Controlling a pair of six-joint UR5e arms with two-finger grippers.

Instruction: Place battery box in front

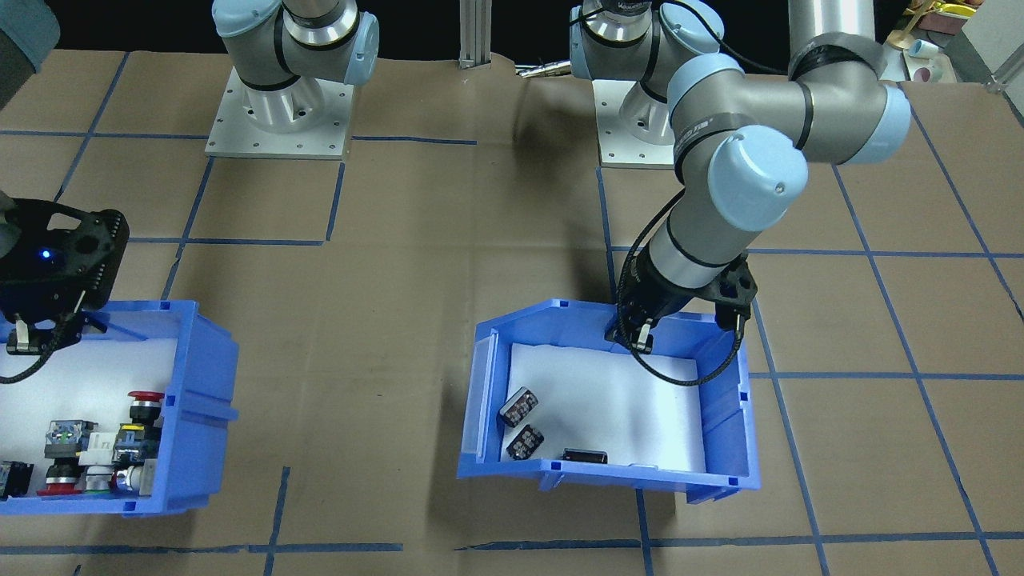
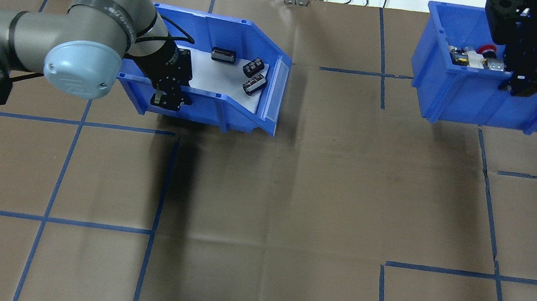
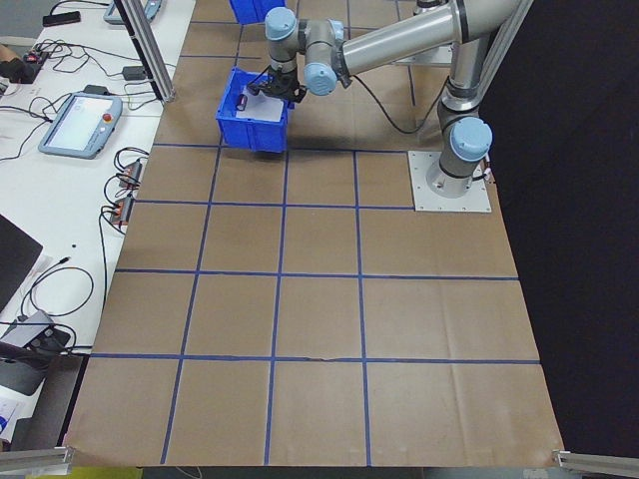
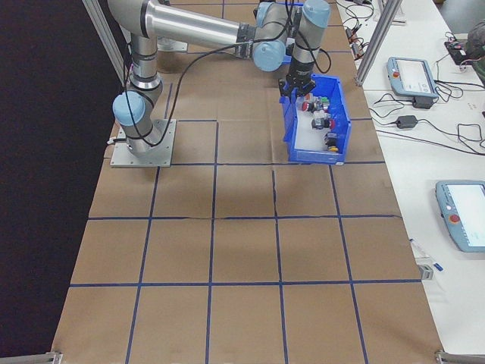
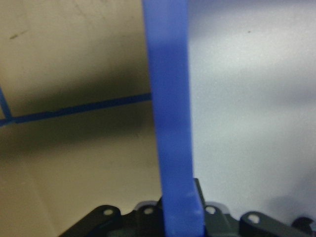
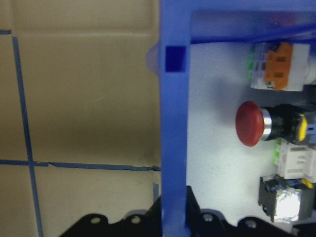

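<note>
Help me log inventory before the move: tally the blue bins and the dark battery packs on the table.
Blue bins: 2, the battery box and the switch bin
Dark battery packs: 3, all in the battery box
Total: 5

Four table-wide views, two wrist close-ups on bin walls (image 5: 170, 123).

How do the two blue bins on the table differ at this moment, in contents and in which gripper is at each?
The battery box holds three small dark packs on a mostly bare white pad; the switch bin holds colourful push-buttons, red, yellow and white. The left gripper straddles the battery box's wall; the right gripper straddles the switch bin's wall. Both are blue plastic bins with a white floor.
</note>
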